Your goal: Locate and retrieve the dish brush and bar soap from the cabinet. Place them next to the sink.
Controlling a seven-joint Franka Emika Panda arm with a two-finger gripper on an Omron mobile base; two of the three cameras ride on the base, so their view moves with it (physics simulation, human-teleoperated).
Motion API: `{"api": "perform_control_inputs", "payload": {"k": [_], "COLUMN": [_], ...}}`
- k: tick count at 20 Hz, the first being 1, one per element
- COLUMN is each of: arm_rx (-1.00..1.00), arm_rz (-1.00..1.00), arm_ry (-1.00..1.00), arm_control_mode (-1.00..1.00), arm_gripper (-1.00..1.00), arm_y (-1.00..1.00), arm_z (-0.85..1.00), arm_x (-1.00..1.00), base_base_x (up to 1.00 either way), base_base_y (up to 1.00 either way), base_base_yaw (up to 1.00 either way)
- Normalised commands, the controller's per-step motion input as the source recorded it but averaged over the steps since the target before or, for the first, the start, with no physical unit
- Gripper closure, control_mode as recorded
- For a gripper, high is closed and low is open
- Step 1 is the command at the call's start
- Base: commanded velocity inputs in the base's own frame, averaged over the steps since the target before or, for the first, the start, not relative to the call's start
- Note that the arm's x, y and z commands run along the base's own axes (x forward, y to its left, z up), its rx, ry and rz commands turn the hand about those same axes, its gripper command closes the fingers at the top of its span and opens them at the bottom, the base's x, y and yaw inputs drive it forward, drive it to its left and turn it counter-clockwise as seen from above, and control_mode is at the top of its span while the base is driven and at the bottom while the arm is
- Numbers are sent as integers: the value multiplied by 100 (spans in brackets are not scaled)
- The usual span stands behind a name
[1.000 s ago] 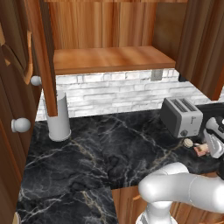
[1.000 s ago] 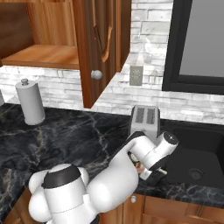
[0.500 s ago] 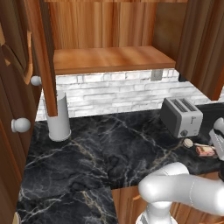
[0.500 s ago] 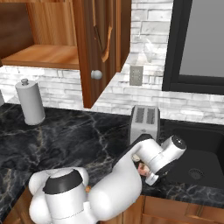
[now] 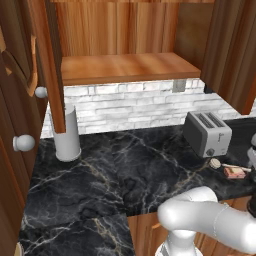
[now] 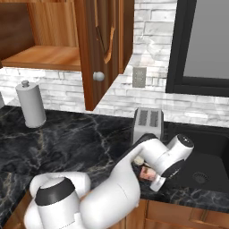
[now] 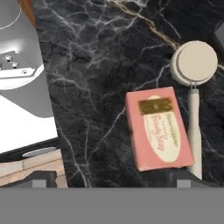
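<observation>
Pink bar soap flat on black marble counter, dish brush just beside it

Open marble left of the toaster; just in front of it, dish brush and bar soap lie on the counter.

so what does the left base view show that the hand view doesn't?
Left base view alone: the open cabinet with its bare shelf, the toaster, a grey cylinder and the brick backsplash. Hand view alone: the soap's label print and the tips of the open claw. Both: the dish brush and bar soap lying side by side on the black marble counter.
</observation>
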Motion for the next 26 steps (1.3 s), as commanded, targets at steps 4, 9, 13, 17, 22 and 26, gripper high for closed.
{"api": "perform_control_inputs", "payload": {"k": [4, 9, 13, 17, 22, 26], "arm_rx": [-1, 0, 0, 2, 0, -3], "arm_rz": [-28, -29, -38, -37, -26, -6], "arm_ry": [13, 12, 7, 0, -15, -12], "arm_control_mode": [-100, -100, -100, -100, -100, -100], "arm_gripper": [-100, -100, -100, -100, -100, -100], "arm_y": [0, 0, 0, 0, 11, 28], "arm_z": [0, 0, 0, 11, 18, 26], "arm_x": [-36, -38, -26, -35, -62, -40], "base_base_x": [0, 0, 0, 0, 0, 0], "base_base_y": [0, 0, 0, 0, 0, 0], "base_base_yaw": [0, 0, 0, 0, 0, 0]}}
